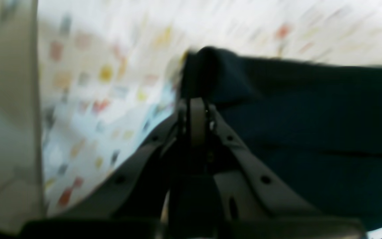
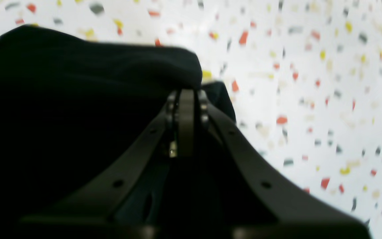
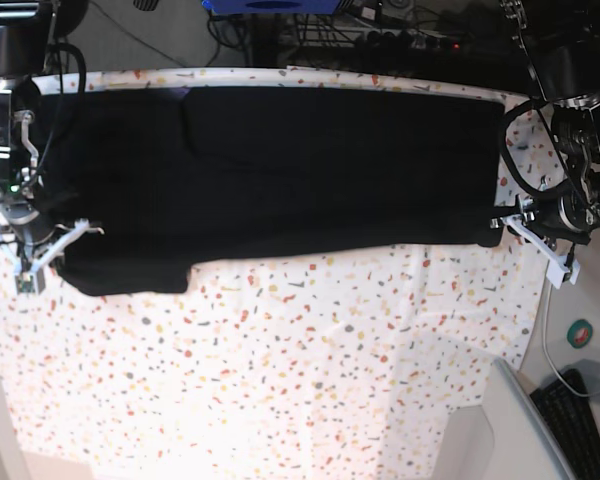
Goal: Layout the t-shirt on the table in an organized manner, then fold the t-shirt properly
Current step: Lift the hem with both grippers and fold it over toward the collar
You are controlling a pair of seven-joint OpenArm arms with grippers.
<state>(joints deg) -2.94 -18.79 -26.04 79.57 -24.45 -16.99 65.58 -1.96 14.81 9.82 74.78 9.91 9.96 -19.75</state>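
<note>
The black t-shirt lies stretched wide across the far half of the speckled table, with a sleeve hanging lower at its left end. At the shirt's right edge in the base view, my left gripper is shut on a corner of the cloth. In the left wrist view that gripper pinches a bunched fold of the t-shirt just above the table. My right gripper grips the opposite end. Its wrist view shows the gripper shut on the t-shirt over the table.
A plain grey surface borders the table beside my left gripper. Off the table's right edge sit a keyboard and a green round object. Cables and equipment run behind the far edge.
</note>
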